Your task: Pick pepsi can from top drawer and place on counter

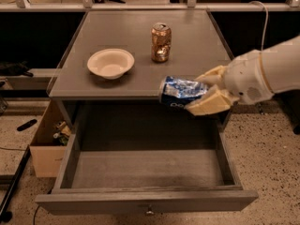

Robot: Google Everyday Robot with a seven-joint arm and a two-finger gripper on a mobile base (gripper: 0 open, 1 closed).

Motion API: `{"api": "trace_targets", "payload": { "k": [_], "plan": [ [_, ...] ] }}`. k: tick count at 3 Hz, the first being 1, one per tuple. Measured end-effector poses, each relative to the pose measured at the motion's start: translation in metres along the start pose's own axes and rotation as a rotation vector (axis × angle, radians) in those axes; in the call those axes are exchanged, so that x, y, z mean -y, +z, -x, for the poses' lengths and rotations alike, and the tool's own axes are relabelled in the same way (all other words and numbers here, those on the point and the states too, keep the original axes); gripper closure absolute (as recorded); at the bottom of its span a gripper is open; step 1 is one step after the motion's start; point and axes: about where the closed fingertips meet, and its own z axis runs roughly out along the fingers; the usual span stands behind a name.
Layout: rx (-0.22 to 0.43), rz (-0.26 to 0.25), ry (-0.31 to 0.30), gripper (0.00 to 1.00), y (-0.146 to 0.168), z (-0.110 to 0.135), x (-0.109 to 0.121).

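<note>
While the drawer [140, 170] stood pulled open at the bottom of the view, its small knob [149, 212] facing the camera, the robot's gripper [193, 95] reached in from the right with its two tan fingers [208, 106] closed around the pepsi can [176, 92]. The blue can lay on its side in that grasp, in the air above the drawer's back right part and level with the front edge of the counter [201, 46]. It appeared to touch neither the drawer nor the counter. On the counter sat a pale bowl [110, 63] to the left and an upright gold can [161, 42] near the middle, well apart from each other. A cardboard box [44, 146] stood on the floor to the left of the cabinet. The picking step looked done, with the carry to the counter in hand. The next move likely called for raising the can above the counter's edge, bringing it over the bare patch at front right, clear of the gold can, then lowering it and opening the fingers.
</note>
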Motion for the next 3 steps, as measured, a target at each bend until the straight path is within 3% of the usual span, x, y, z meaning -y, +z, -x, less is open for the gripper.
{"api": "trace_targets", "payload": {
  "k": [3],
  "plan": [
    [-0.029, 0.016, 0.059, 1.00, 0.055, 0.024, 0.134]
  ]
}}
